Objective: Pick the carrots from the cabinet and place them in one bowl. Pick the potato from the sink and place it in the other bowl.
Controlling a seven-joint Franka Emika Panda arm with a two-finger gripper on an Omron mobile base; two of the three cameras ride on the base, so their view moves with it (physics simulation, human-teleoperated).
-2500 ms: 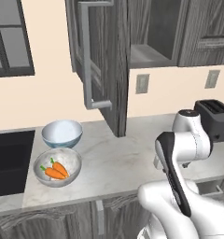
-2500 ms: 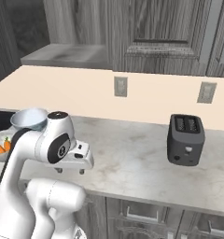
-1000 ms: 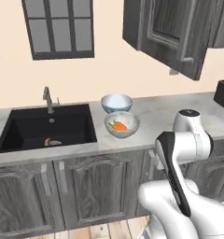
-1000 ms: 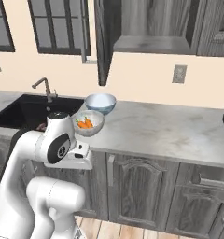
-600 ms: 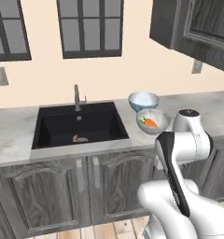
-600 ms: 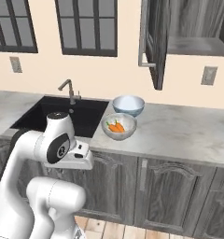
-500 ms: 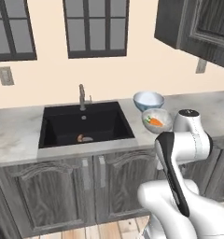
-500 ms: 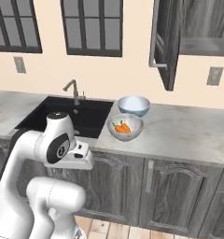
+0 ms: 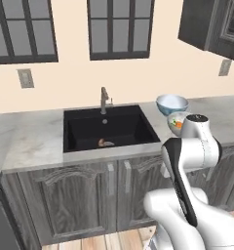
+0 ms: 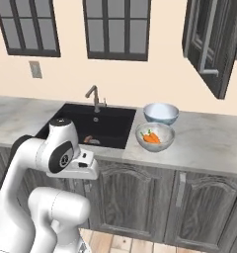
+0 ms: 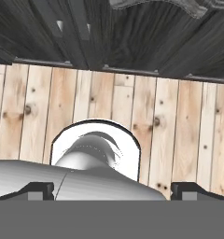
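Left base view: the potato [image 9: 106, 143] lies on the floor of the black sink [image 9: 80, 128], below the faucet [image 9: 104, 100]. On the counter [image 9: 26, 141] to the right, the pale blue-white bowl [image 9: 171, 103] stands behind the mottled bowl [image 9: 175, 119], which the arm partly hides.

Right base view: 2 carrots [image 10: 151, 137] rest in the mottled bowl, just beside the pale one; the cabinet [image 10: 209, 44] door hangs open above.

Hand view: the pincer [image 11: 112, 190] points at the plank floor [image 11: 132, 112], its tips far apart, holding nothing

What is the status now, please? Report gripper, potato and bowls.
Gripper open, empty, pointing at the floor. Potato in sink. Carrots in mottled bowl; blue-white bowl empty. Nothing blocking the sink.
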